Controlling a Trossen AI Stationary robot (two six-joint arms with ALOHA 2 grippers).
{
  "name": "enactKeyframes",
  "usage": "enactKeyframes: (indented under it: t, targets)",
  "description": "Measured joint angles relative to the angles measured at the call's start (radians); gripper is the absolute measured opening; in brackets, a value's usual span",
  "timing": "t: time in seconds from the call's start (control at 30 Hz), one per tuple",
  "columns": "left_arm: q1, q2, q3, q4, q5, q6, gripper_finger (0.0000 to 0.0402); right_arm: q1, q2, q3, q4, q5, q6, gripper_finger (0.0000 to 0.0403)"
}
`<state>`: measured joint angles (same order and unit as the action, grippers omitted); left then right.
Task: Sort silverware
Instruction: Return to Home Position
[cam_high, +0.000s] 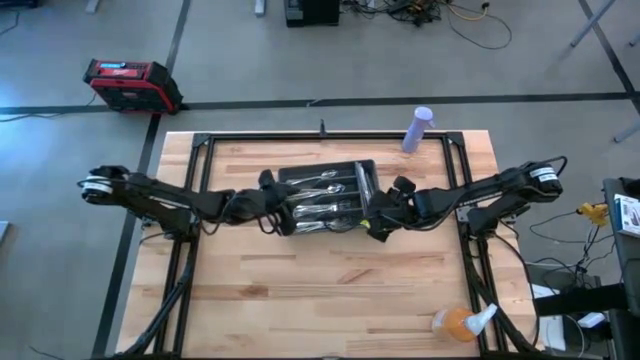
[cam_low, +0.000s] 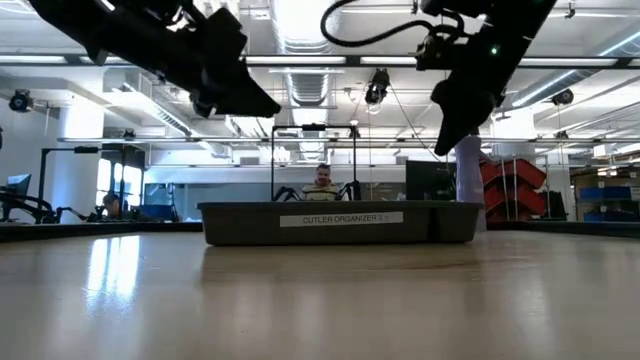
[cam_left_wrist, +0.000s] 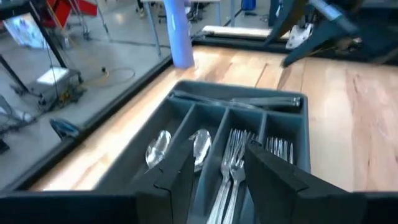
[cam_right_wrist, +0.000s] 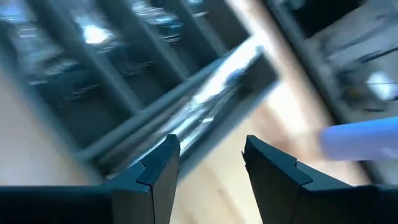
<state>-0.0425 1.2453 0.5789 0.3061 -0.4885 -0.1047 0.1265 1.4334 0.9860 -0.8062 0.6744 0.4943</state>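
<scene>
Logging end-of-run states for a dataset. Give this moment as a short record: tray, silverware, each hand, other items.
tray: dark grey, mid-way across the table
silverware: inside the tray; spoons and forks in long slots, knives in the cross slot
left hand: open, empty, raised over the tray's left end
right hand: open, empty, raised at the tray's right end
other items: purple cylinder at the far edge; orange spray bottle near the near right corner
</scene>
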Motion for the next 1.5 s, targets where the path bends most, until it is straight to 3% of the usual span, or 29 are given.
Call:
enactKeyframes:
  t: [0.3,0.57,0.67,0.8,1.03,1.23,1.37,1.5]
  targets:
    - [0.000,-0.248,-0.158,0.087,-0.001,0.160,0.0129,0.016,-0.127,-0.159,0.106,0.059,-0.074,0.0146]
    - [0.002,-0.531,-0.358,0.230,-0.029,0.227,0.0120,0.017,-0.417,-0.362,0.358,0.073,-0.208,0.0134]
    - [0.002,-0.623,-0.404,0.229,-0.068,0.233,0.0123,0.017,-0.546,-0.418,0.477,0.005,-0.326,0.0130]
    - [0.000,-0.762,-0.425,0.158,-0.098,0.265,0.0129,0.017,-0.716,-0.458,0.555,-0.080,-0.387,0.0123]
    - [0.000,-1.030,-0.417,-0.044,-0.133,0.321,0.0128,0.018,-1.003,-0.546,0.631,-0.082,-0.374,0.0111]
    - [0.000,-1.244,-0.413,-0.273,-0.131,0.266,0.0119,0.017,-1.183,-0.643,0.702,-0.121,-0.362,0.0102]
    - [-0.003,-1.233,-0.413,-0.315,-0.127,0.227,0.0123,0.018,-1.281,-0.781,0.886,-0.217,-0.372,0.0097]
    - [-0.003,-1.236,-0.419,-0.324,-0.109,0.185,0.0129,0.018,-1.349,-0.959,1.134,-0.228,-0.413,0.0094]
